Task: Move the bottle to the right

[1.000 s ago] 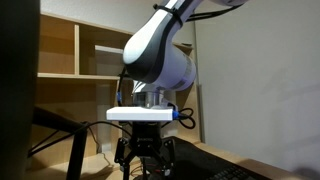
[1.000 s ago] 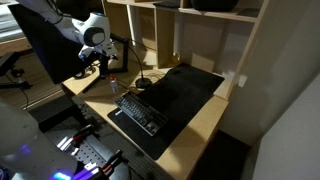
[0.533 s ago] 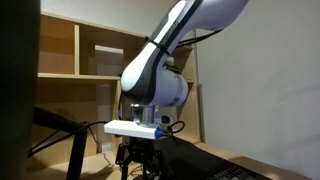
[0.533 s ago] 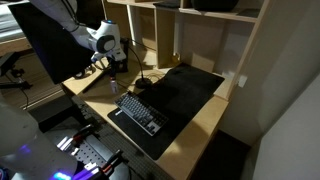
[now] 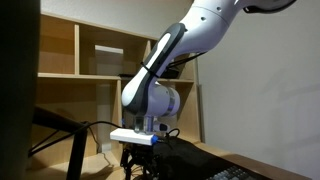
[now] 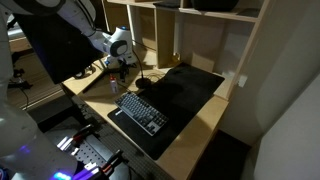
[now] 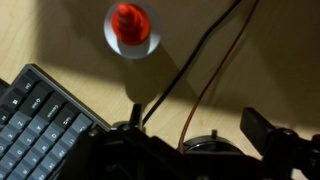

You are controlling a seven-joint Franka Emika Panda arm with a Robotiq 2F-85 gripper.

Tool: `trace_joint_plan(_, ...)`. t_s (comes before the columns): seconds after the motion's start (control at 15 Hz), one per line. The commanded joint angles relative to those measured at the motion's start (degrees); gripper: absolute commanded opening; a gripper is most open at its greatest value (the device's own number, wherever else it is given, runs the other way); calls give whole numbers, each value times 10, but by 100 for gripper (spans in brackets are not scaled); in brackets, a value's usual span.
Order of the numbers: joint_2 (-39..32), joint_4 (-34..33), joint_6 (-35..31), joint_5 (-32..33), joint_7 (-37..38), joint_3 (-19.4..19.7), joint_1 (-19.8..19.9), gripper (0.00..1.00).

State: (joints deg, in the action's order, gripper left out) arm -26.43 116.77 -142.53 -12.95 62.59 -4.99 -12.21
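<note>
In the wrist view the bottle (image 7: 130, 28) is seen from above: a clear body with a red cap, standing on the wooden desk near the top of the picture. My gripper (image 7: 196, 135) is open and empty, and its two dark fingers (image 7: 262, 128) stand wide apart at the bottom. The bottle is well ahead of the jaws and off to the left, not between them. In an exterior view the gripper (image 6: 122, 63) hangs over the back left of the desk, with the small bottle (image 6: 113, 87) just below it. In an exterior view the gripper (image 5: 143, 163) points down and the bottle is hidden.
A black keyboard (image 7: 40, 120) lies at the lower left, also seen in an exterior view (image 6: 142, 111). Black and orange cables (image 7: 195, 70) cross the desk between bottle and gripper. A dark round base (image 6: 143, 84) and a black mat (image 6: 190, 85) lie beside them. Wooden shelves (image 6: 190, 30) stand behind.
The arm has swung away from the desk's left edge toward the shelves, carrying the open gripper over the bottle and round base area. The bottle has not moved.
</note>
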Motion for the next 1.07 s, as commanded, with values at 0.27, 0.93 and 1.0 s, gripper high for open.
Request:
trace_joint_plan(0.27, -19, -182, 324, -4, -219, 26, 104, 100)
trace_joint_plan(0.93, 17, -128, 374, 4, -286, 24, 69, 100)
trace_joint_plan(1.0, 31, -109, 388, 3, -301, 22, 66, 100)
